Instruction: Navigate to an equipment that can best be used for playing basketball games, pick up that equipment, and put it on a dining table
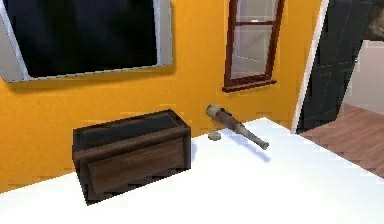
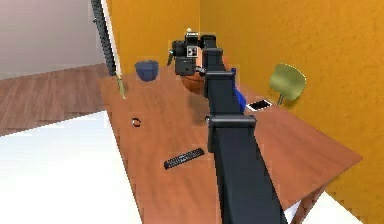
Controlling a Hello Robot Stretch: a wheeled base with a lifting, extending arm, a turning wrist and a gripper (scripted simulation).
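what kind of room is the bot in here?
Most likely a combined living and dining room in a house: a big dark screen hangs on the orange wall, a green chair stands at a wooden table, and a remote lies on that table.

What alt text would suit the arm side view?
A dark robot arm extends across a wooden table to its gripper near an orange wall. On the table sit a black remote, a phone and a blue bowl; a green chair stands beside it.
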